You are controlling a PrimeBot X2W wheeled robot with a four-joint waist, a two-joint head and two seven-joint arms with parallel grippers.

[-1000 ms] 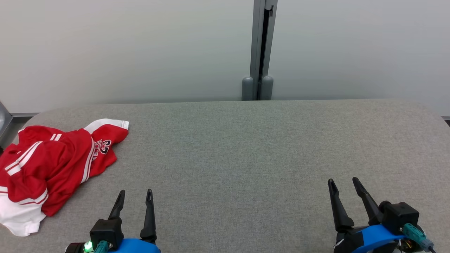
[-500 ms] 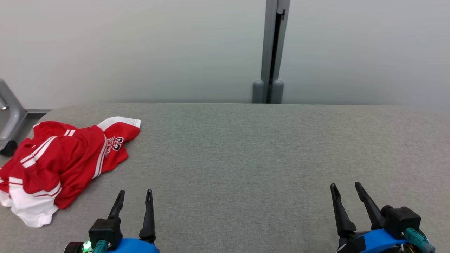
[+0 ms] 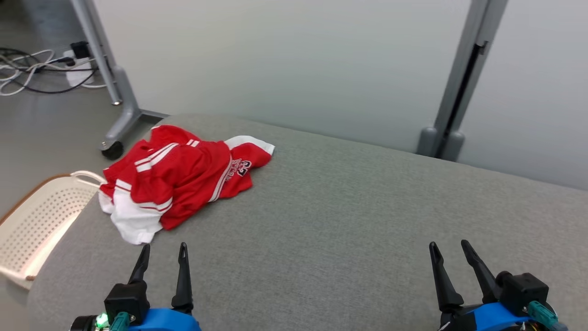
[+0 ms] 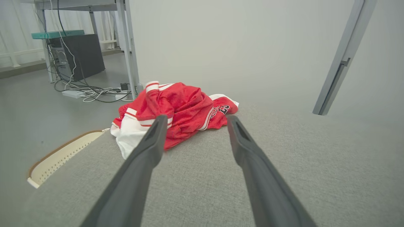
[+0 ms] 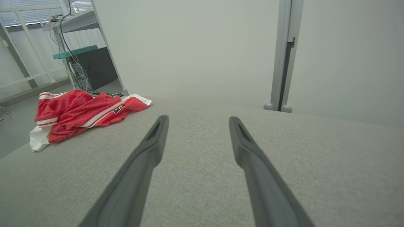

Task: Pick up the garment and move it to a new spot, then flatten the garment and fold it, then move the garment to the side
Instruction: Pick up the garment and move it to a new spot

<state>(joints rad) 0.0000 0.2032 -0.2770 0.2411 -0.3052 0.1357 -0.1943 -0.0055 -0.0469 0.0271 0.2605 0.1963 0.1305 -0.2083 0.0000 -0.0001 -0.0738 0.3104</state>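
Task outset: nothing yet lifted.
On the grey bench (image 3: 344,207), the crumpled red garment (image 3: 183,179) is seen ahead of the left claw (image 3: 164,245), well apart from the right claw (image 3: 448,243); both are spread, empty; all steps are judged outstanding.

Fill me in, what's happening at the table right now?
Nothing is being handled yet. The red and white garment lies crumpled near the far left corner of the grey table, untouched. Both grippers are open and empty above the near edge: the left gripper is just short of the garment, pointing toward it; the right gripper is far off to the other side. A white perforated basket sits beside the table's left end.
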